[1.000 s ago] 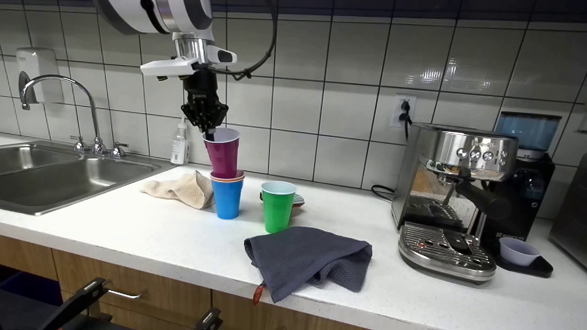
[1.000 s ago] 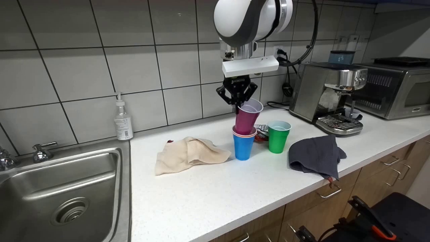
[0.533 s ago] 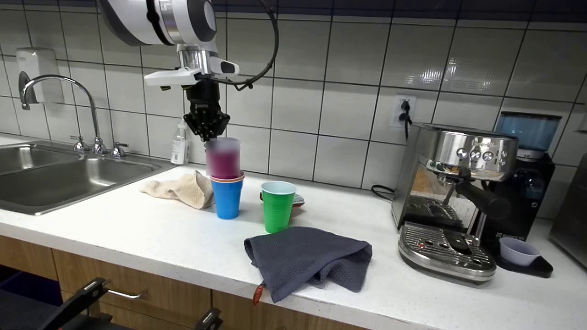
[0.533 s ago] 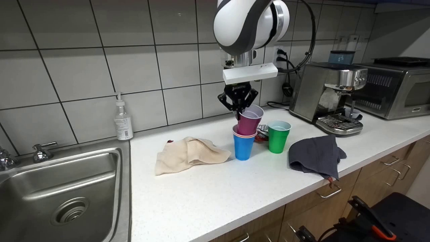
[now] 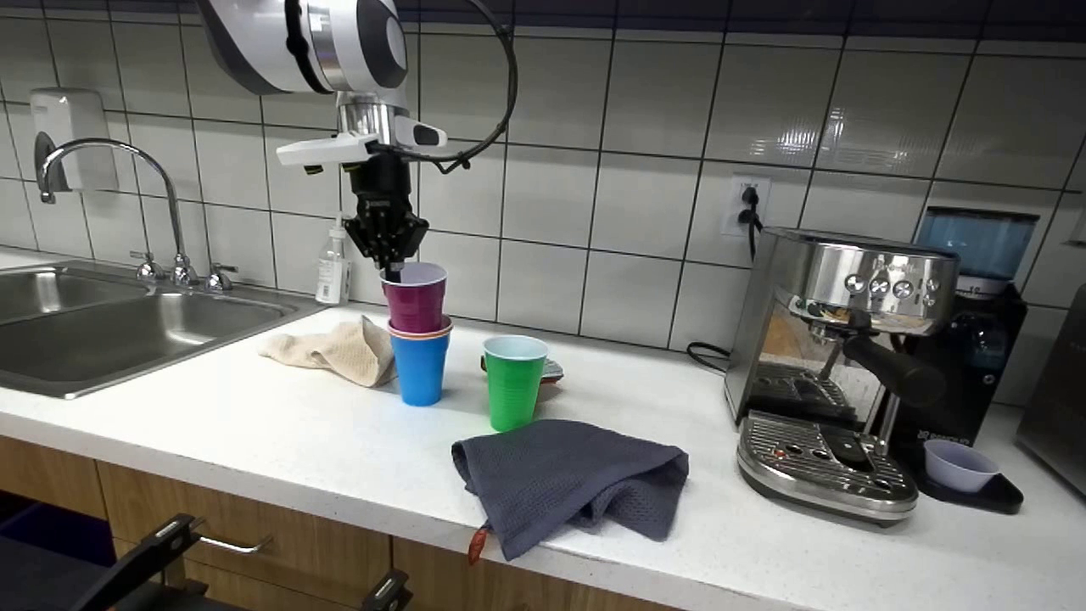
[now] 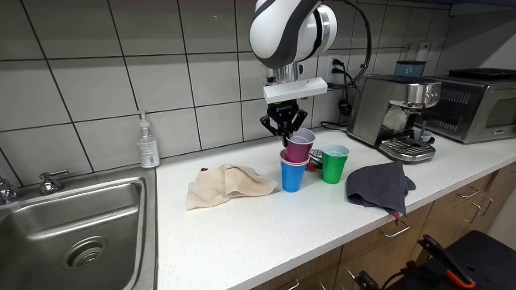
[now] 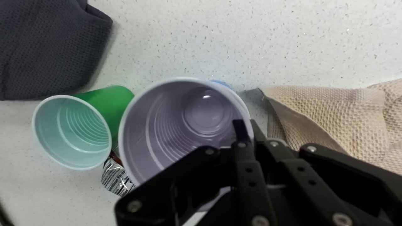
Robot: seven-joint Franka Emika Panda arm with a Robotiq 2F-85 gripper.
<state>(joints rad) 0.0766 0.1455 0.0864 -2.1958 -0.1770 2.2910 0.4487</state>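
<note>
In an exterior view, the black gripper (image 5: 392, 277) was pointed down beneath the white arm (image 5: 339, 59); in an exterior view, back from the white counter edge (image 6: 322, 248), the magenta plastic cup (image 6: 299, 152) was held partly inside the blue plastic cup (image 6: 293, 177); in the wrist view, the upper cup's lilac rim was clenched between the fingers (image 7: 241, 133).

It is a kitchen, though whether in a home or a workplace cannot be told: a sink (image 6: 149, 233) with a tap (image 5: 175, 204), a tiled wall (image 5: 551, 195), a counter (image 6: 225, 237) over drawers (image 5: 327, 556), an espresso machine (image 6: 373, 110) and a pump bottle (image 6: 148, 150) show it.
</note>
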